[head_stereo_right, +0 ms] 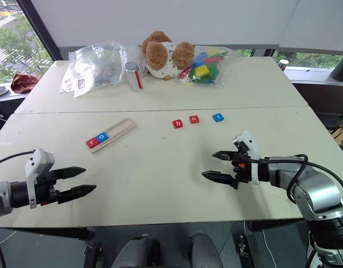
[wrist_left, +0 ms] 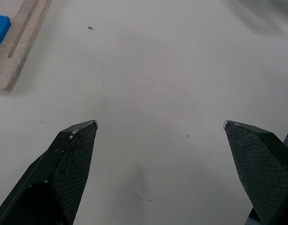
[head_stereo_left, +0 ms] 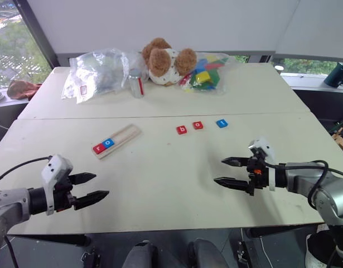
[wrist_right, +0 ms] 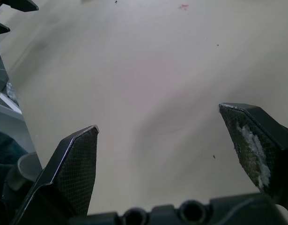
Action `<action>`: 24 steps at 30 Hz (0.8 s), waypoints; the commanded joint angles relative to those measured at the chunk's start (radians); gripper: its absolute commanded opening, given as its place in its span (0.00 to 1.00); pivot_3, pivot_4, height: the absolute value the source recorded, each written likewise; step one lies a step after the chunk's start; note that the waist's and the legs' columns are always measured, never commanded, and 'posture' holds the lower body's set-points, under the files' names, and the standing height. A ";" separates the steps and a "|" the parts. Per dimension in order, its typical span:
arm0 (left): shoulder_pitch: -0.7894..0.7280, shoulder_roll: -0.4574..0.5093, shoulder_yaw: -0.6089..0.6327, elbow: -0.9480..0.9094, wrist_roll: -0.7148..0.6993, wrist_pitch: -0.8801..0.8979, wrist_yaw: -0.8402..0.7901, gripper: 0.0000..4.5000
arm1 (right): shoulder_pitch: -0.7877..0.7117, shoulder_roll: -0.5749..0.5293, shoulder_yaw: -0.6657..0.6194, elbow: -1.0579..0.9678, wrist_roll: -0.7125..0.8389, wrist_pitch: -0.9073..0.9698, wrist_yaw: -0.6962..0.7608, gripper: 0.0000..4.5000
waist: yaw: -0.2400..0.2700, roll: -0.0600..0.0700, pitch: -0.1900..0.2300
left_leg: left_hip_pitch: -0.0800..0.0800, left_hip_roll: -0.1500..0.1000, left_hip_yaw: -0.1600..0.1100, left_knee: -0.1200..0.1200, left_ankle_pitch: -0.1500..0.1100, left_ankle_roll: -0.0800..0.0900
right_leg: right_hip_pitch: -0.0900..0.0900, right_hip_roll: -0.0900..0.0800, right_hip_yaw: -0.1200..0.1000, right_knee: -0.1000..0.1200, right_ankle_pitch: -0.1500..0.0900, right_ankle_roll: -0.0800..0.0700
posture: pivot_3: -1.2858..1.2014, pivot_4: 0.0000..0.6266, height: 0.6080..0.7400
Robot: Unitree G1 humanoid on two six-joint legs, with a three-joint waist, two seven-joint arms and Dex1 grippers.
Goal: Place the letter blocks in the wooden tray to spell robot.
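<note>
Letter blocks number five: two, red [head_stereo_left: 98,147] and blue [head_stereo_left: 108,142], sit in the wooden tray [head_stereo_left: 116,140] beyond the left gripper [head_stereo_left: 92,187]; three lie loose beyond the right gripper [head_stereo_left: 230,172]. Both grippers hover spread wide and empty over bare table [head_stereo_left: 160,190].

Pale wooden tray [head_stereo_left: 116,140], matt table [head_stereo_left: 160,178]

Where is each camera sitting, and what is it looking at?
Head cameras: both look down over the table, tray, loose tiles, both arms.
Left wrist: along its open end effector at the tabletop; tray corner showing.
Right wrist: along its open end effector at bare tabletop.
Shared: head and left wrist views both show the tray.
</note>
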 commanded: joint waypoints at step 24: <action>-0.092 0.008 0.008 0.061 0.048 -0.069 0.022 0.99 | -0.049 -0.012 -0.014 0.062 -0.049 -0.057 0.014 0.99 | 0.001 0.000 0.000 | 0.000 0.000 0.000 0.000 0.000 0.000 | 0.000 0.000 0.000 0.000 0.000 0.000 | 0.52 0.24 1.00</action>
